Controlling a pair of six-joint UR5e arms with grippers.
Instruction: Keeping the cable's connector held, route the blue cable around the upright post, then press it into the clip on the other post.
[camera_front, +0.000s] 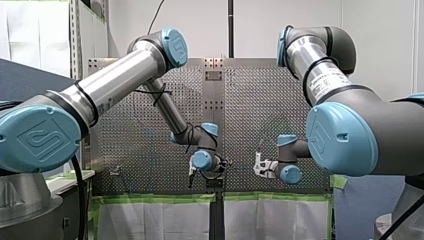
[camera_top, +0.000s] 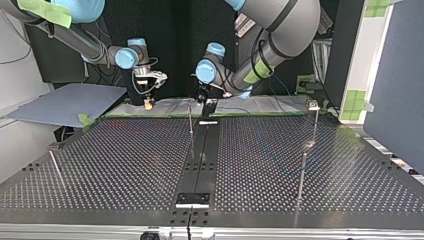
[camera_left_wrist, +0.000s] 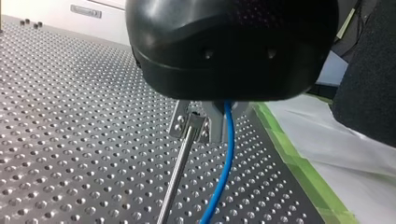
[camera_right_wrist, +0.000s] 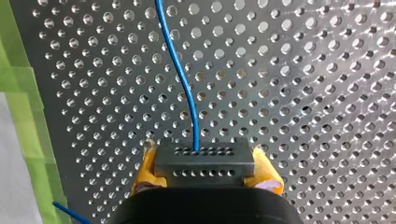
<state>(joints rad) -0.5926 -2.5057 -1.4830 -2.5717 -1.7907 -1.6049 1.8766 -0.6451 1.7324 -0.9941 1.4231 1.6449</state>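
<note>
In the right wrist view my right gripper (camera_right_wrist: 204, 173) is shut on the black connector (camera_right_wrist: 204, 161), its yellow pads (camera_right_wrist: 145, 168) on either side. The blue cable (camera_right_wrist: 180, 70) runs from the connector out over the perforated table. In the left wrist view my left gripper (camera_left_wrist: 219, 125) is shut on the blue cable (camera_left_wrist: 223, 168), which drops from between its fingers to the table. A thin metal post (camera_left_wrist: 176, 175) with a bracket at its top stands right beside those fingers. Across the table my left gripper (camera_top: 201, 98) hangs beside the post (camera_top: 191, 119), and my right gripper (camera_top: 148, 102) is at its left.
Further thin posts stand at the top view's right (camera_top: 315, 122), lower right (camera_top: 301, 172) and left (camera_top: 56, 169). A black strip (camera_top: 200, 150) runs down the middle of the perforated table (camera_top: 125, 160). Green tape (camera_left_wrist: 299, 168) and white sheeting border the table's edge near the grippers.
</note>
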